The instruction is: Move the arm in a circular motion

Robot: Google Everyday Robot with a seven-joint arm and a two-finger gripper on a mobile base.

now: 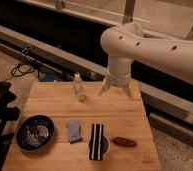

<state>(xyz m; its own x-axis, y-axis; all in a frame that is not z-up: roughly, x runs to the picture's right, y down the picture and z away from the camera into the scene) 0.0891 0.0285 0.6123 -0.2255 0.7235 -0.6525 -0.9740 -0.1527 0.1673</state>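
Observation:
The arm [155, 47] is a thick cream-white jointed limb with small dark holes, reaching in from the right edge and bending down over the far right part of the wooden table [125, 117]. Its tan-tipped gripper [116, 91] hangs high above the table's back part, fingers spread apart and holding nothing. The gripper is to the right of a small clear bottle [79, 87] and does not touch it.
On the table stand a dark bowl [35, 133] at front left, a blue cloth [73, 131], a black-and-white striped cloth [97, 141] and a brown oblong item [124, 142]. A dark rail and wall run behind. Cables [25, 67] lie on the floor at left.

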